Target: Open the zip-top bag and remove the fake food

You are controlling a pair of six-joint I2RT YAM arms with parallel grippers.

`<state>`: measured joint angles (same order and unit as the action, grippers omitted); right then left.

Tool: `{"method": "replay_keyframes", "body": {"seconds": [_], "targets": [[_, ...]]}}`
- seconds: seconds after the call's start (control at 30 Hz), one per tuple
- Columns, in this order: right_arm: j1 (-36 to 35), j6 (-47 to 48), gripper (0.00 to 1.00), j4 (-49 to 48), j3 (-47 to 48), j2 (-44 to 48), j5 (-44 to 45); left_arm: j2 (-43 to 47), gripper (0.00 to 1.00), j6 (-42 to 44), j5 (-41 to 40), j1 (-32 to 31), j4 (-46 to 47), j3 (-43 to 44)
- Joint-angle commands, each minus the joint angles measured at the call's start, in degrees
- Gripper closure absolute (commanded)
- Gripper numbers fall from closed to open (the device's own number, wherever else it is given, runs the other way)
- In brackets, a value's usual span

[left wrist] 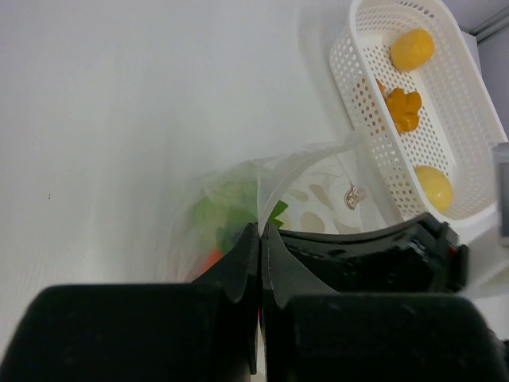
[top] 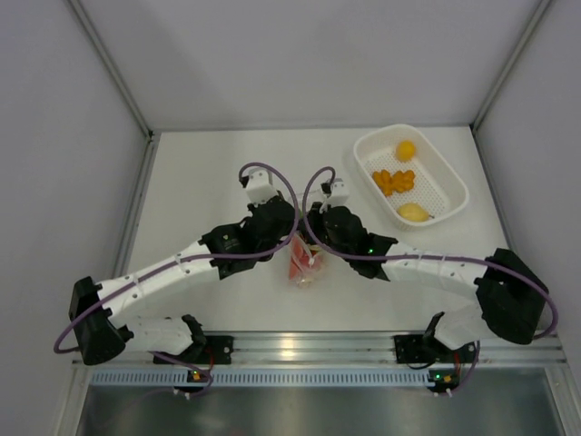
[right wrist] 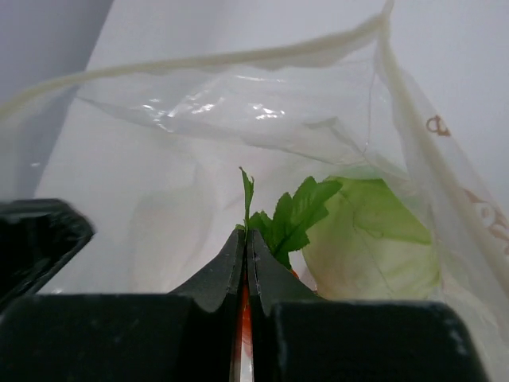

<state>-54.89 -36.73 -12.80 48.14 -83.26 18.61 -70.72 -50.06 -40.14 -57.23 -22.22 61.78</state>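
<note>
The clear zip-top bag (top: 303, 269) lies between the two grippers at mid-table, its mouth pulled open. My left gripper (left wrist: 260, 228) is shut on one rim of the bag (left wrist: 306, 163); it shows in the top view (top: 290, 245). My right gripper (right wrist: 246, 233) reaches into the bag's mouth (right wrist: 238, 60) and is shut on the leafy green top (right wrist: 290, 215) of a red-orange carrot; it shows in the top view (top: 314, 247). A pale-green ball (right wrist: 374, 239) lies in the bag beside it. Red and green pieces (left wrist: 216, 227) show through the plastic.
A white perforated oval basket (top: 460, 189) stands at the back right and holds an orange ball (top: 405, 149), an orange lumpy piece (top: 394, 181) and a yellow lemon (top: 413, 213). It shows in the left wrist view (left wrist: 358, 79). Grey walls bound the table on three sides.
</note>
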Motion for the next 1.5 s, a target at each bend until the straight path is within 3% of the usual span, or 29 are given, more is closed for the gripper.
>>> {"method": "replay_keyframes", "body": {"seconds": [0.0, 0.4, 0.7, 0.9, 1.1, 1.3, 1.47], "targets": [[-1.5, 3.4, 1.0, -4.7, -1.5, 6.8, 1.2, 1.4, 1.0, 0.0, -1.3, 0.5, 0.8, -0.3], [-1.5, 11.2, 1.0, -0.2, -1.1, 22.8, 2.5, 1.1, 1.0, -0.7, -0.3, 0.5, 0.8, -0.8], [3.7, 17.2, 1.0, 10.2, 9.2, 29.6, 5.0, 1.4, 1.0, -0.4, -0.2, 0.6, 0.7, -1.0], [16.6, 17.3, 1.0, 16.2, 15.1, 33.7, -0.1, 2.4, 1.0, 0.1, 0.1, 0.6, 0.6, -1.4], [31.2, 19.2, 1.0, 23.8, 20.6, 30.8, -0.5, 4.5, 1.0, 1.0, 0.7, 0.7, 0.7, -1.3], [42.0, 19.3, 1.0, 25.0, 21.2, 21.0, 2.6, 5.2, 1.0, 1.3, 2.5, 0.8, 0.7, -0.7], [52.7, 15.6, 1.0, 21.9, 20.9, 8.7, -5.7, 5.7, 1.0, 0.7, 5.9, 0.7, 0.8, -0.2]]}}
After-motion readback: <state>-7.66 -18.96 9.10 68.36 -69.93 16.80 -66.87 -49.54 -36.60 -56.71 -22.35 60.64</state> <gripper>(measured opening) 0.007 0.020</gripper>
